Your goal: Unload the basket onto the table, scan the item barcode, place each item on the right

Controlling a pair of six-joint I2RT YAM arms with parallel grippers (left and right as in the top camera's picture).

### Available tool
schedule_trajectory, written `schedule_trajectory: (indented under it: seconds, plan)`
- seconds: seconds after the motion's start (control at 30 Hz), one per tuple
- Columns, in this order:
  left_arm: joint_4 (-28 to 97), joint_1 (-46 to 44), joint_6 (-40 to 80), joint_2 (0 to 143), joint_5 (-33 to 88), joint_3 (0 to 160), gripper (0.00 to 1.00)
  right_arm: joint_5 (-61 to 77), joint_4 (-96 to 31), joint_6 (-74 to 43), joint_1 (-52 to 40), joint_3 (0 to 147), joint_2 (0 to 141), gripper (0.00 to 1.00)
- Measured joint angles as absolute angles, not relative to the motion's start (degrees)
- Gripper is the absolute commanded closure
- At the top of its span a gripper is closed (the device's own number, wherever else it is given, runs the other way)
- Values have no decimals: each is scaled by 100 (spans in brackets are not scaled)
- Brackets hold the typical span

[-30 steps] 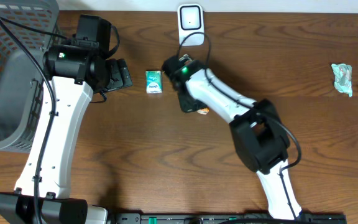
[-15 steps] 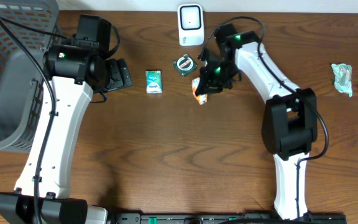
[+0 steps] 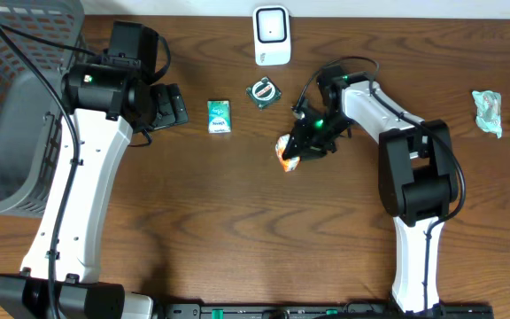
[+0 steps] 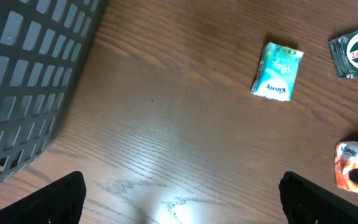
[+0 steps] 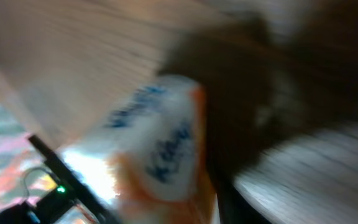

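Orange packet (image 3: 286, 151) sits right at the tip of the right hand (image 3: 299, 146), whose grip I cannot tell, so go slowly and lay it flat on the bench (image 3: 237, 221)

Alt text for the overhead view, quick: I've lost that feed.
The right gripper is at an orange-and-white packet on the wooden table, near the white scanner at the far edge. A green packet and a dark sachet lie left of it; the left gripper hangs open near a grey basket.
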State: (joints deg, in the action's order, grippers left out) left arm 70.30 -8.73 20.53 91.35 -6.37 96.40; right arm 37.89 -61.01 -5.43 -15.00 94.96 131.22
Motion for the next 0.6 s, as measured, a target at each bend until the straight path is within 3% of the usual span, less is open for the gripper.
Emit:
schedule_trajectory:
  seconds: [0.2,0.43,0.5,0.6]
  plan:
    - [7030,-873,2056,9137,-637,9640,2,3127,-6694,-725,-1302,9810,13098,51]
    - [7032,-873,2053,9137,-637,9640,2,2298,-7524,-711,-1109,10796,13107,34]
    - [7030,-873,2053,9137,-637,9640,2,2233,-7559,-696,-1111,10940,13107,34]
    - [7030,-873,2053,9137,-637,9640,2,2182,-7526,-696,-1118,10995,13109,23]
